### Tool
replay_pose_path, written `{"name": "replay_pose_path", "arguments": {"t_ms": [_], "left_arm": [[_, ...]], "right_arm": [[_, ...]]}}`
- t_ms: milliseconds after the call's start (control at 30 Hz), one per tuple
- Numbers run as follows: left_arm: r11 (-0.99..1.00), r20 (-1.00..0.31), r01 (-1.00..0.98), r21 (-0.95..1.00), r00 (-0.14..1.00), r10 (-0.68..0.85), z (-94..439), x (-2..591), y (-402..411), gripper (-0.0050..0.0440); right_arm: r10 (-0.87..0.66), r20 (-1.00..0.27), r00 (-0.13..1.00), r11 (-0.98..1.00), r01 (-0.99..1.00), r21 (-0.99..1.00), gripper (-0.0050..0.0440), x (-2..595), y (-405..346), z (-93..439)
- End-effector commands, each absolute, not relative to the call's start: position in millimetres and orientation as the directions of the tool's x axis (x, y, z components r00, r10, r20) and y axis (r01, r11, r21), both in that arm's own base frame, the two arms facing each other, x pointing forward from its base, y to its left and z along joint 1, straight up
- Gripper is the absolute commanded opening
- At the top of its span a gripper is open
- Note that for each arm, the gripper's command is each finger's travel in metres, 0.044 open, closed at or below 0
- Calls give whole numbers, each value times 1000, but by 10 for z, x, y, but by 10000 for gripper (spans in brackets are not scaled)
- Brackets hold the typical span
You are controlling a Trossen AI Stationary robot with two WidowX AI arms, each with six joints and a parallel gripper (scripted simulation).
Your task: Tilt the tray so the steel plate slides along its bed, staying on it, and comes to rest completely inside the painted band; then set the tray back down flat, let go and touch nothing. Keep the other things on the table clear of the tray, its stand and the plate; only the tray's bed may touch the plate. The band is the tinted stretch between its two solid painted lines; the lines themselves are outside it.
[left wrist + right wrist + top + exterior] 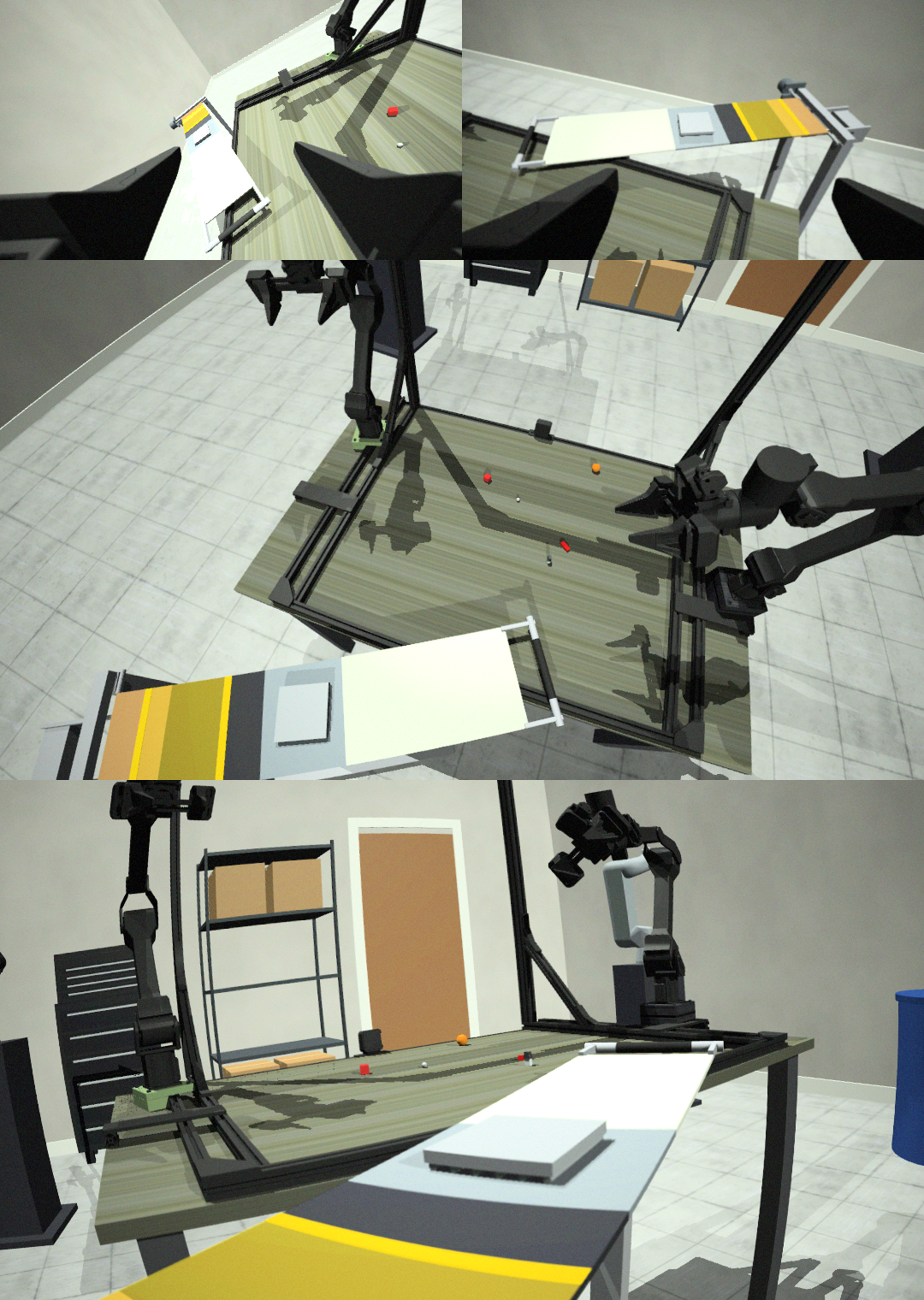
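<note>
The tray (pixel 426 699) (pixel 640 1090) (pixel 218 175) (pixel 607 132) looks flat. The steel plate (pixel 302 712) (pixel 517 1141) (pixel 202 133) (pixel 695 123) rests on its light blue-grey stretch, between the pale part and the dark strip. The painted band (pixel 193 712) (pixel 761 120) lies beyond the dark strip, toward the stand (pixel 821 184). The dark-gripped handle (pixel 542 670) (pixel 636 1046) (pixel 237 225) (pixel 527 141) is at the other end, over the table edge. My left gripper (pixel 623 523) (pixel 238 149) is open and empty, high and away from the handle. My right gripper (pixel 296 323) (pixel 725 182) is open and empty, high and far from the tray.
On the table lie a red cube (pixel 487 478) (pixel 393 111), a white ball (pixel 518 499), an orange ball (pixel 595 468), a red block (pixel 565 545) and a small grey-and-white piece (pixel 549 560). All are apart from the tray. Black rails and posts frame the table.
</note>
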State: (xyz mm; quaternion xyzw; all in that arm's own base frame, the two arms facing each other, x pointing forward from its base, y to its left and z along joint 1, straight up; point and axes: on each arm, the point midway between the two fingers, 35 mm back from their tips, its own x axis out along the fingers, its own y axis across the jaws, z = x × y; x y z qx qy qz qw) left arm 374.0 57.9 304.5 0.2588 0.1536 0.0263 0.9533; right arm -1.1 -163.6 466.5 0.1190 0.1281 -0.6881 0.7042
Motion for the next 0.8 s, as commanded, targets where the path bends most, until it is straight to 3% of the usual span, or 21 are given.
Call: {"name": "replay_pose_path", "arguments": {"t_ms": [0,400,767], "left_arm": [[801,-358,94,591,920,156,2980,3869,765,440],[635,-534,306,710,821,202,2757,4070,1213,440],[477,-675,526,704,705,217,2509,4157,1637,440]], "right_arm": [[-935,-353,-37,-37,999,-5,440,-139,-1706,4696],[-930,-361,-73,-78,997,0,440,-227,-1745,4705],[-930,-361,-73,-78,997,0,440,-227,-1745,4705]]}}
